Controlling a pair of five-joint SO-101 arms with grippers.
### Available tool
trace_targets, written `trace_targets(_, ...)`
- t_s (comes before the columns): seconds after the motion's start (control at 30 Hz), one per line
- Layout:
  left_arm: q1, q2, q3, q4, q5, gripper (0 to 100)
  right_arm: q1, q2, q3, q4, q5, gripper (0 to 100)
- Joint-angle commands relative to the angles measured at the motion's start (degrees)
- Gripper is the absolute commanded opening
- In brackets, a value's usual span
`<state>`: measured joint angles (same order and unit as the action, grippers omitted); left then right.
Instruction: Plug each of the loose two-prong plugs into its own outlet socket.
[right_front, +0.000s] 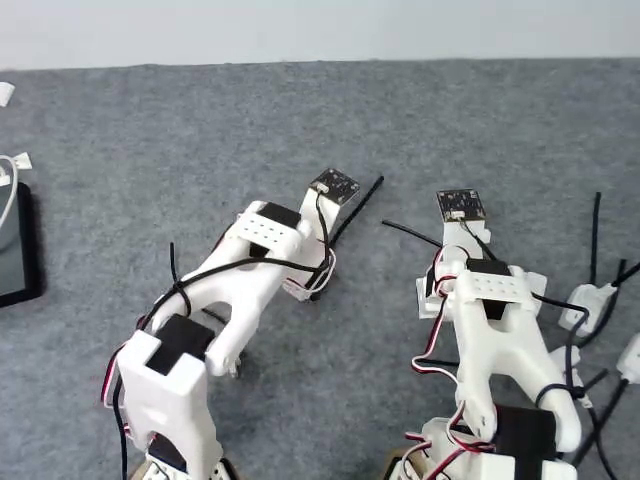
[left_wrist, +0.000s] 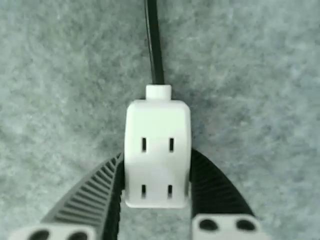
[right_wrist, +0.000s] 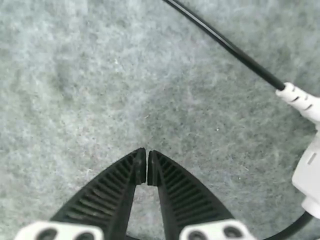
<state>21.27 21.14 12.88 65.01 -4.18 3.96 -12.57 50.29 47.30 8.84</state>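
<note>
Caught the left gripper clamped on a white socket block, ribbed fingers pressed against both flanks, with the block flat on the grey carpet and its black cord running straight away from the wrist. Counted two pairs of slots on the upper face and found all four bare, no prongs seated anywhere. Swung over to the right gripper and found it pinched together on nothing at all, tips low over bare carpet. Noted just beside it a thin black lead ending in a white connector, cut off at the frame edge; couldn't tell from that sliver whether plug or socket. Picked out from above a white piece and a second white piece on their own cords, out past the right arm and well apart from the held block. Judged the job barely opened: one socket steadied, no plug in hand, nothing mated. Reckoned everything that matters remained: take up a plug with the free gripper, square prongs to slots, press home against the braced block, then do the same for each loose plug left.
</note>
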Motion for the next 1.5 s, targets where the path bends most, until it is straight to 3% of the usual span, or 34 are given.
trace_targets(0.0, 1.8, -0.3, -2.4, 2.9, 13.5, 1, -0.4, 0.1, -3.3, -0.8, 0.6, 1.4)
trace_targets(0.1, 1.8, -0.3, -3.3, 2.7, 31.6, 1, -0.4, 0.1, -3.3, -0.8, 0.6, 1.4)
trace_targets(0.17, 1.8, -0.3, -4.0, 2.7, 40.1, 1, -0.4, 0.1, -3.3, -0.8, 0.6, 1.4)
trace_targets(0.33, 4.8, -0.3, -4.3, 2.5, 46.5, 1, -0.4, 0.1, -3.3, -0.7, 0.6, 1.5)
trace_targets(0.7, 6.0, -0.3, -4.0, 3.0, 40.7, 2, -1.6, 0.1, -3.3, -0.7, 2.6, 1.6)
trace_targets(0.97, 6.5, -0.3, -9.7, 12.7, 38.6, 20, -1.7, 0.1, -3.3, -0.6, 3.3, 1.6)
trace_targets(1.1, 6.2, -0.4, -13.9, 17.4, 38.0, 20, -1.7, 0.1, -3.3, -0.6, 3.3, 1.6)
trace_targets(1.2, 6.5, -0.4, -17.7, 22.5, 33.7, 20, -1.7, 0.1, -3.3, -0.5, 3.3, 1.6)
trace_targets(1.47, 4.6, -17.8, -18.7, 25.7, 21.1, 4, -2.2, 0.1, -3.1, -0.3, 3.3, 1.6)
